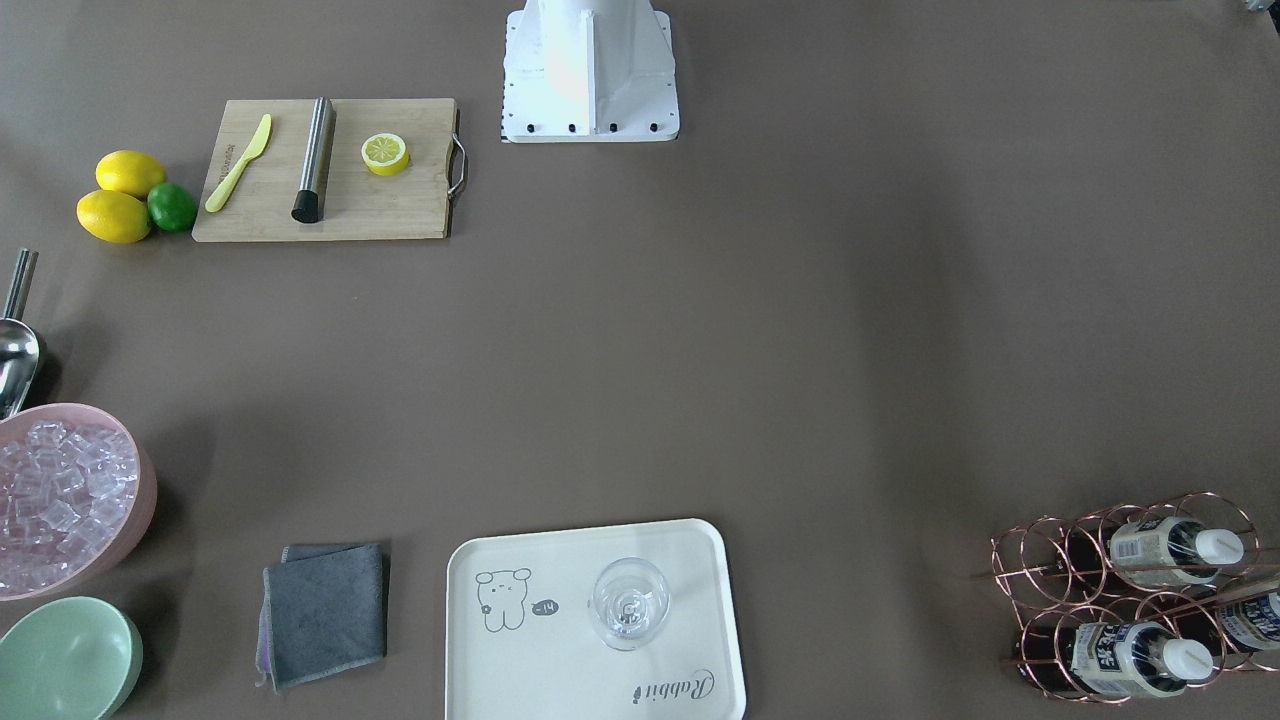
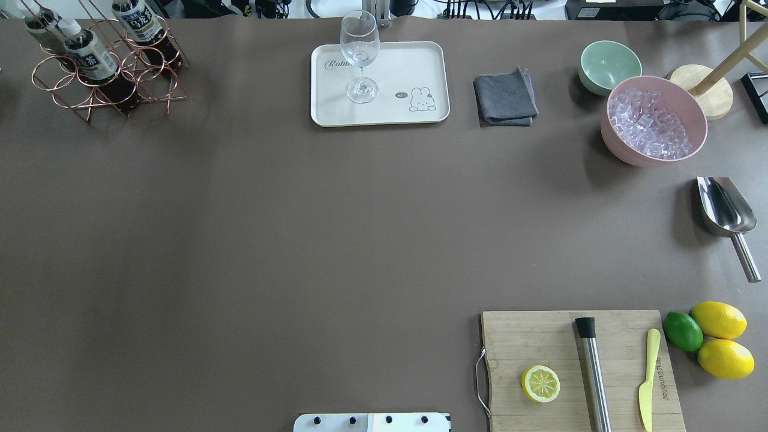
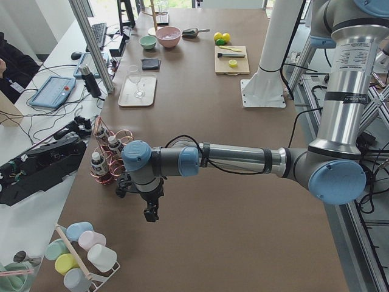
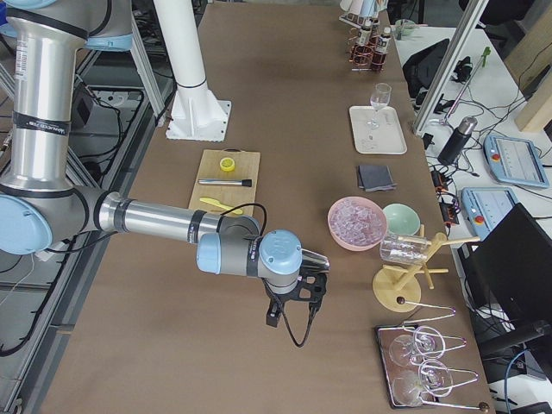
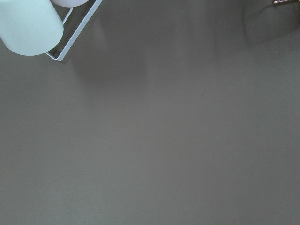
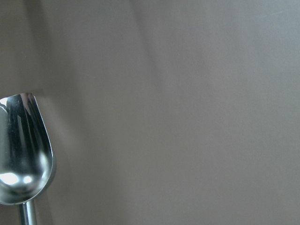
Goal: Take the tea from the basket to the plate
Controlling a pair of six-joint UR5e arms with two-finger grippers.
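The copper wire basket [image 2: 57,81] stands at the table's far left corner with three tea bottles [image 2: 90,54] leaning in its rings, white caps up; the front-facing view shows the basket [image 1: 1030,560] at lower right. The cream plate [image 2: 408,66] lies at the far middle and carries an upright wine glass [image 2: 360,54]. My left gripper [image 3: 150,214] hangs over bare table just beside the basket [image 3: 108,155]. My right gripper [image 4: 285,317] hovers near the ice bowl's end of the table. Whether either is open or shut, I cannot tell.
A grey cloth [image 2: 505,96], a mint bowl [image 2: 609,63] and a pink bowl [image 2: 624,153] of ice sit right of the plate. A steel scoop [image 2: 723,210] lies nearer. A cutting board [image 2: 528,342] holds a lemon half, muddler and knife; lemons [image 2: 720,321] lie beside it.
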